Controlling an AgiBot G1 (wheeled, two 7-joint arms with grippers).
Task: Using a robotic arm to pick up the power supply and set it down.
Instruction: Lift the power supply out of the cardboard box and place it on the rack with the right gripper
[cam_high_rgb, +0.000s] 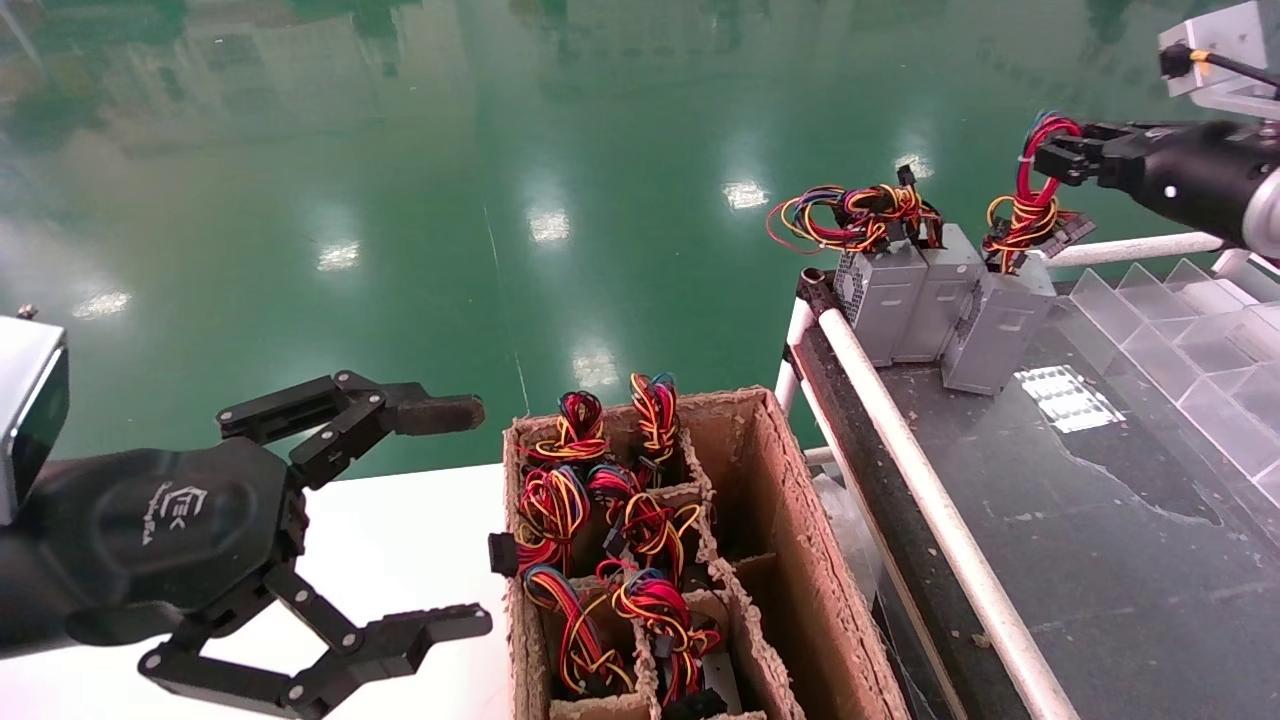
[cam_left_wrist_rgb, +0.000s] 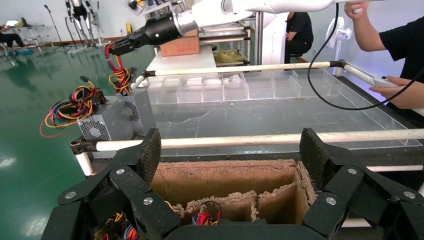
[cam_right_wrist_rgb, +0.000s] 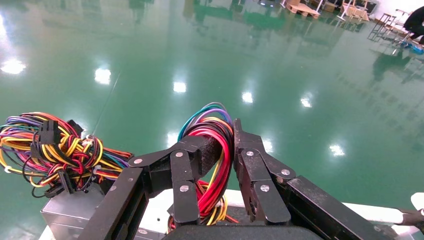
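- Head view: the right robotic arm's black linkage-fingered gripper (cam_high_rgb: 1045, 152) reaches in from the upper right and is pinched onto the top of the upright red, yellow and blue wire loop (cam_high_rgb: 1030, 190) of the slim grey metal power supply (cam_high_rgb: 995, 330). The box stands slightly tilted at the far end of the dark wet-looking worktable (cam_high_rgb: 1100, 520), just beside two more grey metal boxes (cam_high_rgb: 905, 300) topped by a sprawling orange-yellow-blue wire tangle (cam_high_rgb: 850, 215). Clear plastic divider trays (cam_high_rgb: 1190, 330) lie along the table's right side. The left black gripper with the hexagonal palm and white logo (cam_high_rgb: 455, 515) hovers wide open and empty at lower left, beside a brown cardboard divider box (cam_high_rgb: 770, 520) packed with more coloured wire bundles.
- Left wrist view: the left gripper's fingers (cam_left_wrist_rgb: 145, 160) stand far apart above the cardboard box (cam_left_wrist_rgb: 225, 180), gripping nothing. Across the table the right gripper (cam_left_wrist_rgb: 117, 47) has the wire loop (cam_left_wrist_rgb: 117, 72) over the power supply (cam_left_wrist_rgb: 137, 110). A person in black (cam_left_wrist_rgb: 395, 55) stands at the table's right end.
- Right wrist view: the right gripper's fingers (cam_right_wrist_rgb: 250, 165) are clamped on the red-dominated wire loop (cam_right_wrist_rgb: 217, 150); the sprawling tangle (cam_right_wrist_rgb: 55, 150) sits just beside, over the green glossy floor (cam_right_wrist_rgb: 280, 55).
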